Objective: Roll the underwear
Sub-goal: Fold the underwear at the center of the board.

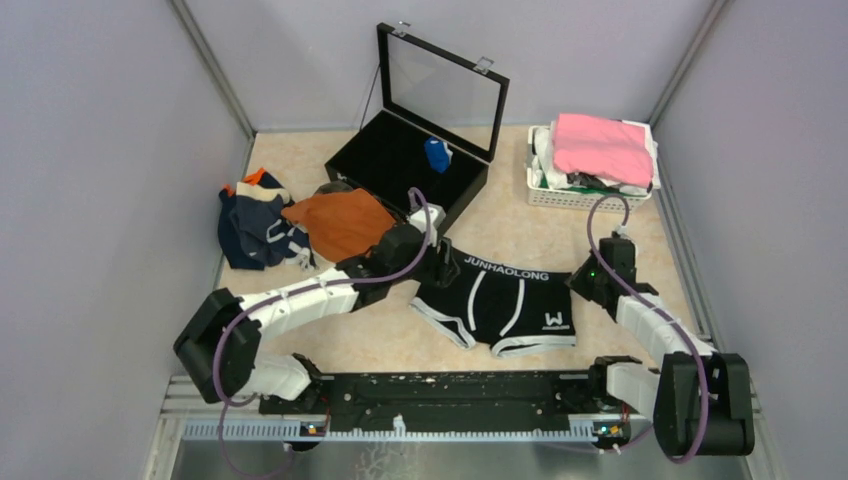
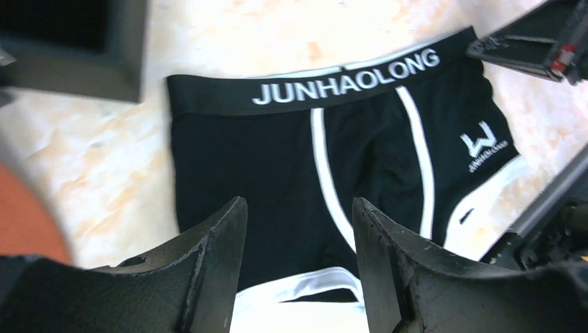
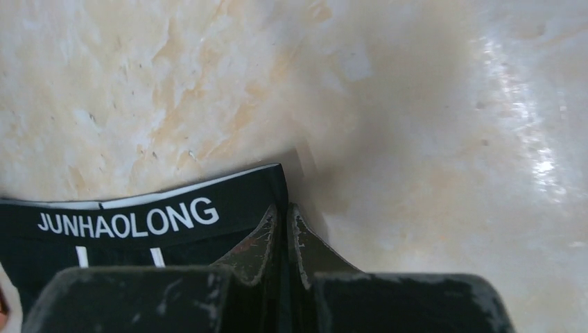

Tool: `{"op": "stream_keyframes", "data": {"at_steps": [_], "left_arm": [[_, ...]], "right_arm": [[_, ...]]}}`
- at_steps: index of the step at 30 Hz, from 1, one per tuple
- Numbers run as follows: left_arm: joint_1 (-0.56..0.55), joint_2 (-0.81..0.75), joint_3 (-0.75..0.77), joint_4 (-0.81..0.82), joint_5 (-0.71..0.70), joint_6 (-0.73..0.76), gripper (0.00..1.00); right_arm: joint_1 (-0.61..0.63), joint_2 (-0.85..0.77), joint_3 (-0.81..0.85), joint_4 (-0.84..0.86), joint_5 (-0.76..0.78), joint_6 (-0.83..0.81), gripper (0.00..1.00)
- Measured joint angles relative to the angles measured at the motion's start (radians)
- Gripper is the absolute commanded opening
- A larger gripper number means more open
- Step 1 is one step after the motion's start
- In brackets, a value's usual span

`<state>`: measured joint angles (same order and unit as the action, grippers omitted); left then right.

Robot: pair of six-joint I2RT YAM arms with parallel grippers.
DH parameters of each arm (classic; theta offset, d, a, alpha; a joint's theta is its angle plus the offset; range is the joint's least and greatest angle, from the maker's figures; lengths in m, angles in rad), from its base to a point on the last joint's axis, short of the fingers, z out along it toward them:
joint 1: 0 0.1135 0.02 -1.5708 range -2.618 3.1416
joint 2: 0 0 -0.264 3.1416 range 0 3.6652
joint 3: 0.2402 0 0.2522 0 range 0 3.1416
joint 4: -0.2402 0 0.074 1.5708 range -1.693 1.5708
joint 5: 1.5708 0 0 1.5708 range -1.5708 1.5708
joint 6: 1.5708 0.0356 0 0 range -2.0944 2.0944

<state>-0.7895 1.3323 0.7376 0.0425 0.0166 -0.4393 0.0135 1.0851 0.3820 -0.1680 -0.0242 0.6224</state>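
**Limp cloth, lying flat: take it by the waistband**

**Top view.** The black briefs point(image 1: 498, 305) lie spread at centre frame, with the waistband toward the top and the legs toward the bottom. The left gripper point(image 1: 438, 262) sits at the waistband's left end and the right gripper point(image 1: 592, 280) at its right end. More underwear is heaped at left of frame: an orange pair point(image 1: 340, 222) and a navy bundle point(image 1: 255, 232). A blue roll point(image 1: 437, 154) rests in the open box point(image 1: 385, 165) at upper centre.

**Left wrist.** Its fingers point(image 2: 215, 270) stand apart at the bottom of the frame with nothing between them, above a white leg hem. The lettered waistband runs across the top.

**Right wrist.** Its fingers point(image 3: 253, 253) are pressed together at lower centre, right at the waistband's corner. You cannot tell whether any cloth is pinched between them.

**Handling.** Expect the briefs to be light, soft and stretchy, and not fragile. Lifted by one point they will likely sag and crease. The elastic waistband looks the firmest part, so grip it at both ends. A pinch in the middle would probably bunch the fabric. Roll it snugly, or it may spring loose.
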Motion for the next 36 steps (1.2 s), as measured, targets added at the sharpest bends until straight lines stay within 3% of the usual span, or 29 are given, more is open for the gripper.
{"op": "stream_keyframes", "data": {"at_steps": [6,10,20,36], "left_arm": [[-0.165,0.132,0.137,0.007,-0.038,0.0,0.63],[-0.212,0.2,0.158,0.001,-0.081,-0.023,0.64],[-0.179,0.311,0.159,-0.011,-0.221,-0.055,0.66],[-0.022,0.573,0.359,0.058,-0.142,0.016,0.66]], "right_arm": [[-0.045,-0.138,-0.034,-0.029,0.016,0.053,0.0],[-0.046,-0.236,-0.049,-0.086,0.042,0.072,0.0],[-0.049,-0.323,-0.064,-0.156,0.059,0.078,0.0],[-0.05,-0.386,-0.094,-0.199,0.037,0.082,0.0]]}}
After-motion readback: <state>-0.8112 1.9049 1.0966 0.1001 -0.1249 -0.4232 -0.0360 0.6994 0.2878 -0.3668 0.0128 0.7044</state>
